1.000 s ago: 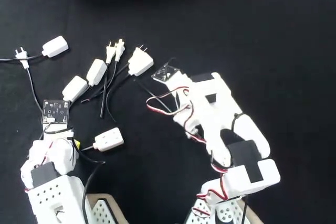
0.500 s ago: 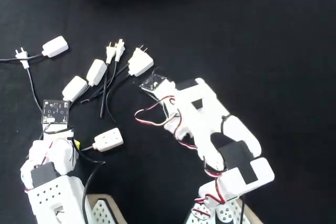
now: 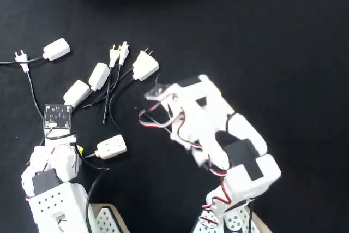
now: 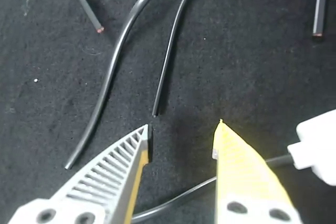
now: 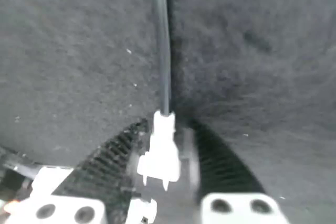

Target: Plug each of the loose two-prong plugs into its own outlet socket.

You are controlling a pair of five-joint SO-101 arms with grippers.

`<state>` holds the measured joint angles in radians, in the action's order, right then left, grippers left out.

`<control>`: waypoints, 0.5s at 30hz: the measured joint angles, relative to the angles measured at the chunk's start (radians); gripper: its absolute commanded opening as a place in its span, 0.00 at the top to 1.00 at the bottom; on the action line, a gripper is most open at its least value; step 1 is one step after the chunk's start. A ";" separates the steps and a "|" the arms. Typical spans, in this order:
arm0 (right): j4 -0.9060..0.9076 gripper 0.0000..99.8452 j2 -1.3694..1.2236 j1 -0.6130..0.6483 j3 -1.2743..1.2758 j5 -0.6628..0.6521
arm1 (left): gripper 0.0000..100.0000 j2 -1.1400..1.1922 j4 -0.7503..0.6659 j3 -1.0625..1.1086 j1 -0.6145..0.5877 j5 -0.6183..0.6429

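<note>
The black table [image 3: 272, 53] carries everything. The right arm [image 3: 218, 129] stretches from the near edge toward the middle of the table. Its gripper [image 5: 165, 127] is partly open around a white plug [image 5: 159, 153], whose black cord [image 5: 161, 51] runs straight away over the cloth; the prongs point back toward the wrist. The left arm [image 3: 52, 173] sits folded at the near left corner. Its gripper [image 4: 182, 132] is partly open above the cloth, holding nothing. A white socket block [image 3: 112, 147] lies just beside that arm. Three more socket blocks lie farther out: one at the far left [image 3: 56, 49] and two side by side [image 3: 99, 75] [image 3: 76, 92]. A broad adapter plug [image 3: 145, 65] lies near the right gripper, with two slim plugs [image 3: 114, 54] [image 3: 124, 50] close together beside it. A small plug [image 3: 22, 58] lies at the left edge. Loose black cords [image 4: 113, 77] cross the cloth under the left gripper.
</note>
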<state>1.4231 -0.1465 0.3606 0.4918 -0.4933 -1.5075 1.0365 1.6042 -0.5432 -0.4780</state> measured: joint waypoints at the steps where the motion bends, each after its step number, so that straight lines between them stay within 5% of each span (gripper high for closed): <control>1: 0.043 0.73 0.002 -0.023 -0.031 -0.011 | 0.80 0.000 0.000 0.000 0.000 0.000; 15: 0.132 0.73 0.037 -0.124 0.000 -0.193 | 0.80 0.000 0.000 0.000 0.000 0.000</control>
<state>1.5551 -0.1097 0.2363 0.4918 -0.6866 -1.5075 1.0365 1.6042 -0.5432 -0.4780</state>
